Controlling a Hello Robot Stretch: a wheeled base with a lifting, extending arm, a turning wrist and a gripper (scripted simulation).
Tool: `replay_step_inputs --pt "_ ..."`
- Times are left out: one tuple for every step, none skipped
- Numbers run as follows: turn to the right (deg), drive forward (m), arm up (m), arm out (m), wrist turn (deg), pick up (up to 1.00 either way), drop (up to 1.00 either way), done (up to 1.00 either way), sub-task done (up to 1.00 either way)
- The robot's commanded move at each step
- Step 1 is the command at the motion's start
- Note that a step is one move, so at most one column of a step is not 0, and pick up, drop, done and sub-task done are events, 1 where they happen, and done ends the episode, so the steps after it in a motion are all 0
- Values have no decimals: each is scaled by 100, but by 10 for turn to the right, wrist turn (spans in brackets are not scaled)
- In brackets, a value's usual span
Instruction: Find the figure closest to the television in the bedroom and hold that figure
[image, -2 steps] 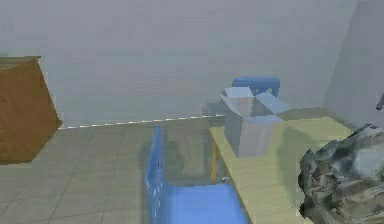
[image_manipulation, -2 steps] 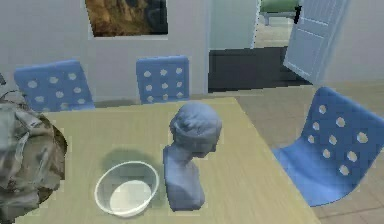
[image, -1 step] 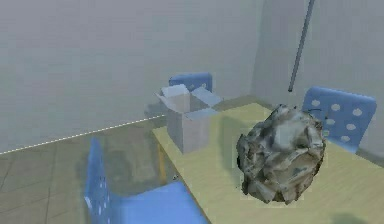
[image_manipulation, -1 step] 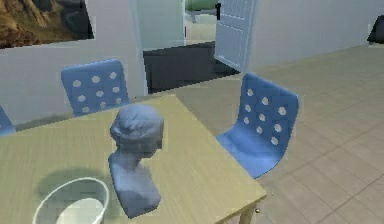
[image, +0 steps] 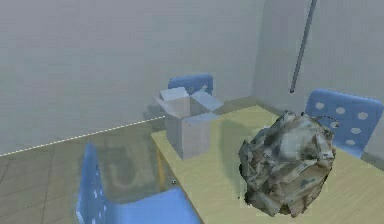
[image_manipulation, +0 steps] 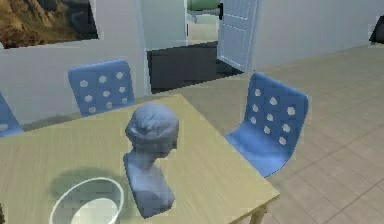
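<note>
Site: a room with a dining set, not evidently a bedroom.

1. Table (image_manipulation: 60, 150): tan top, running from 9 to 5 o'clock in the arm side view.
2. Chairs (image_manipulation: 272, 125): blue, perforated backs, drawn up at the table's edges. One is at 3 o'clock and another at 10 o'clock in the arm side view.
3. Doorway (image_manipulation: 190, 40): at 12 o'clock in the arm side view, with a dark floor beyond.
4. Lump (image: 288, 165): grey and craggy, on the table at 4 o'clock in the forward view. It is possibly a sculpture, though the form is unclear.
5. Bust (image_manipulation: 150, 150): blue-grey, upright on the table at 6 o'clock in the arm side view, just beside the bowl.
6. Box (image: 188, 120): flaps up, at the forward view's centre.
7. Bowl (image_manipulation: 85, 182): white, at 7 o'clock in the arm side view.

Gripper: its state cannot be told.

Assessment: the search step is in hand. With no television seen here, neither figure can be confirmed as the target. Recommend driving on through the doorway and confirming bedroom and television before any reach.
</note>
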Motion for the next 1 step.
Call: replay_step_inputs --pt "0 0 50 0 0 0 0 0 0"
